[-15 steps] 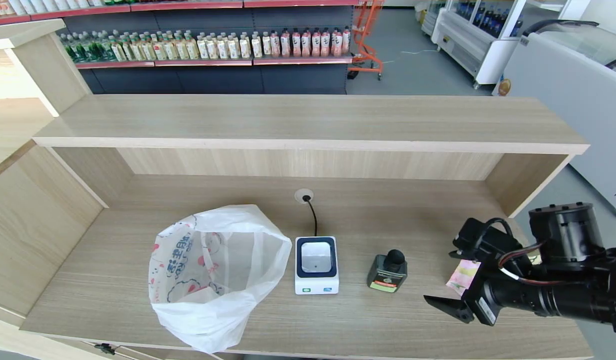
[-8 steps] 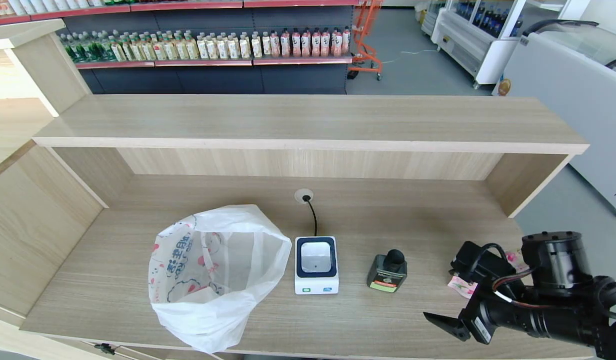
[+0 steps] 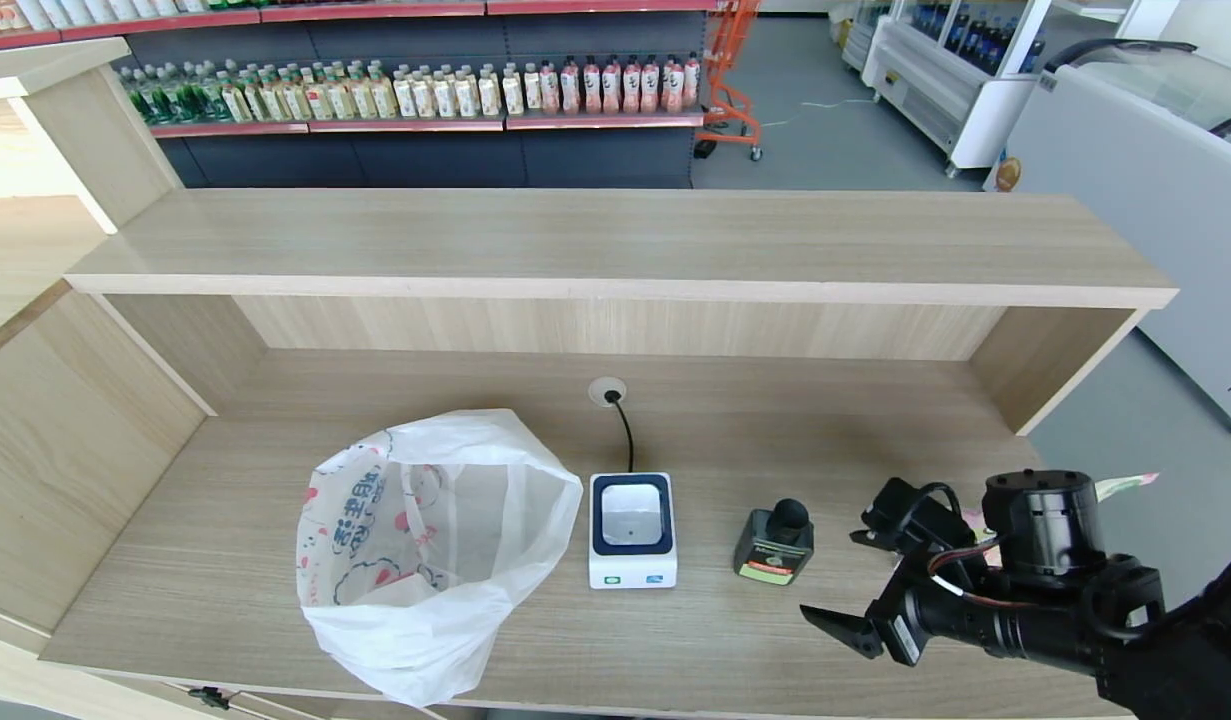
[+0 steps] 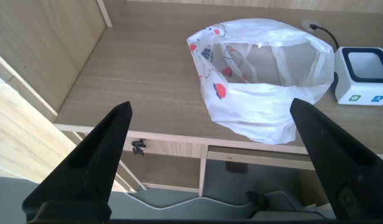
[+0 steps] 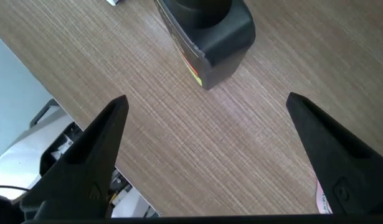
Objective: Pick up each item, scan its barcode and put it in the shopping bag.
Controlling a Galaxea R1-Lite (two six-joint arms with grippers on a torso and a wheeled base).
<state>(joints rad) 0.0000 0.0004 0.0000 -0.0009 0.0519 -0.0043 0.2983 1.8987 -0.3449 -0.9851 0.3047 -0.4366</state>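
A squat black bottle [image 3: 773, 545] with round cap and red-yellow label stood upright; the right pincer [image 5: 207, 106], spread wide and empty, hovered nearby.

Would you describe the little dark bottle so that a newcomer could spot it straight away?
Start at the lower wooden counter, where a white scanner sits near the middle. Just to its right stands the bottle: squat, black-capped and dark, while the scanner and the shopping bag are white.

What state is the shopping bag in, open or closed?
Open: the shopping bag sits on the counter with its mouth spread wide, its inside visible.
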